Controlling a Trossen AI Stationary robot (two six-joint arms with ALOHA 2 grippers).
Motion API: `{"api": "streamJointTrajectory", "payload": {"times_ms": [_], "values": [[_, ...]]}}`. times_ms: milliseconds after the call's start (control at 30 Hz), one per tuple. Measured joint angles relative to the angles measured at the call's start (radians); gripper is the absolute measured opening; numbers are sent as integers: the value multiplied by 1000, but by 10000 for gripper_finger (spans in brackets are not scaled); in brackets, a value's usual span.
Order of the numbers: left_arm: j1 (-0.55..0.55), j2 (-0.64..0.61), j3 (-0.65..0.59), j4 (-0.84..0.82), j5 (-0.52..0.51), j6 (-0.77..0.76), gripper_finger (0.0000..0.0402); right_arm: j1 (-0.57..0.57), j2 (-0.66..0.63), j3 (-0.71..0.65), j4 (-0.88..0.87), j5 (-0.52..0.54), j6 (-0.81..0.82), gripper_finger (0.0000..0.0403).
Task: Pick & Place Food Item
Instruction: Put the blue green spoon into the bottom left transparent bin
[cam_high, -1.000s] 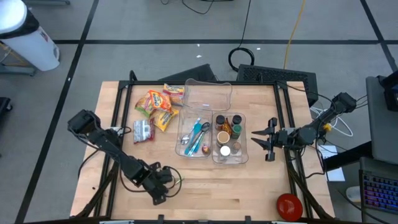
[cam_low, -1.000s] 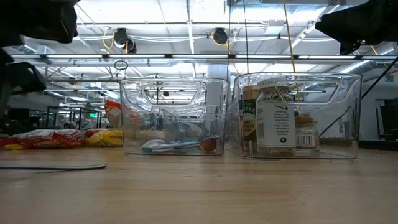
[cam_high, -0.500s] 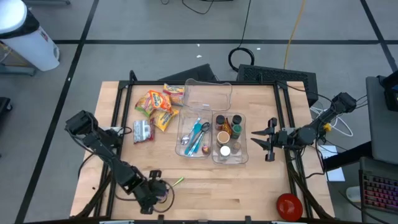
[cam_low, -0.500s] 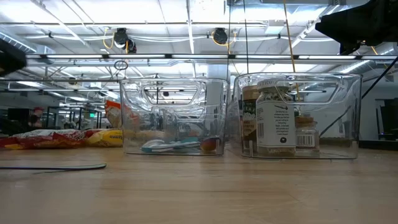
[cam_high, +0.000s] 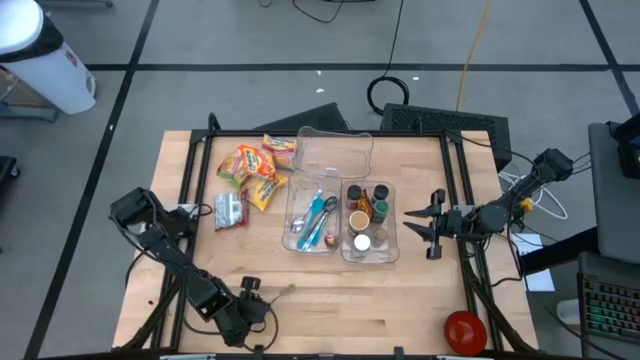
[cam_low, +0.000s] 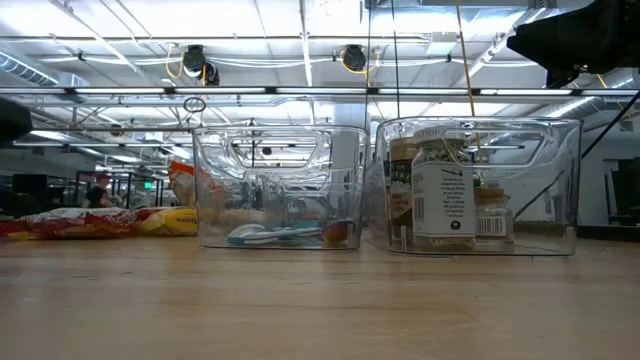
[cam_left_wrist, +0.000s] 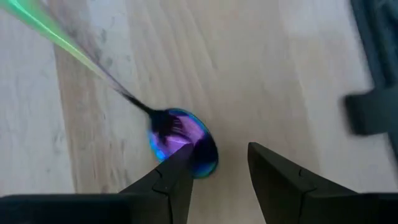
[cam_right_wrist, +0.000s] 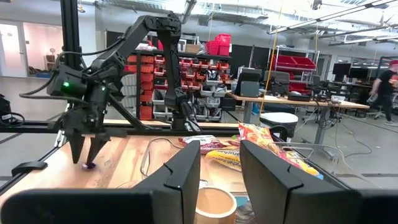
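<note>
I count 3 clear bins (cam_high: 335, 155): 1 empty, 1 with cutlery (cam_high: 317, 217), 1 with jars (cam_high: 367, 215). Left gripper (cam_left_wrist: 216, 168) and right gripper (cam_right_wrist: 219, 163) fingers spread, empty.

A light wooden butcher-block table (cam_high: 400, 300) with a black metal frame is seen from above. Three clear plastic bins are set near its middle: an empty bin (cam_high: 334, 152) toward the far edge, a bin holding cutlery (cam_high: 312, 220) and, just beside it, a bin holding jars and bottles (cam_high: 369, 222). Yellow and orange snack packets (cam_high: 252, 165) are laid beside the empty bin, and a small dark red packet (cam_high: 230, 209) is laid near them. An iridescent spoon with a green handle (cam_left_wrist: 183, 140) rests on the wood near the front edge. A red round object (cam_high: 465, 331) is seen at the front right corner.
</note>
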Motion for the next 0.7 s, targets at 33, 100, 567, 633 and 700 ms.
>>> {"api": "streamJointTrajectory", "payload": {"times_ms": [33, 100, 567, 633, 700], "values": [[0, 9, 0, 0, -2, 8, 156, 0, 0, 0, 0, 0, 0, 105], [4, 21, 0, 5, -3, 14, 156, 0, 0, 0, 0, 0, 0, 105], [27, 31, 5, -110, -20, -79, 156, 0, 0, 0, 0, 0, 0, 105], [27, 29, 6, -161, -7, -138, 156, 0, 0, 0, 0, 0, 0, 105], [28, 28, 6, -196, 31, -180, 156, 0, 0, 0, 0, 0, 0, 105]]}}
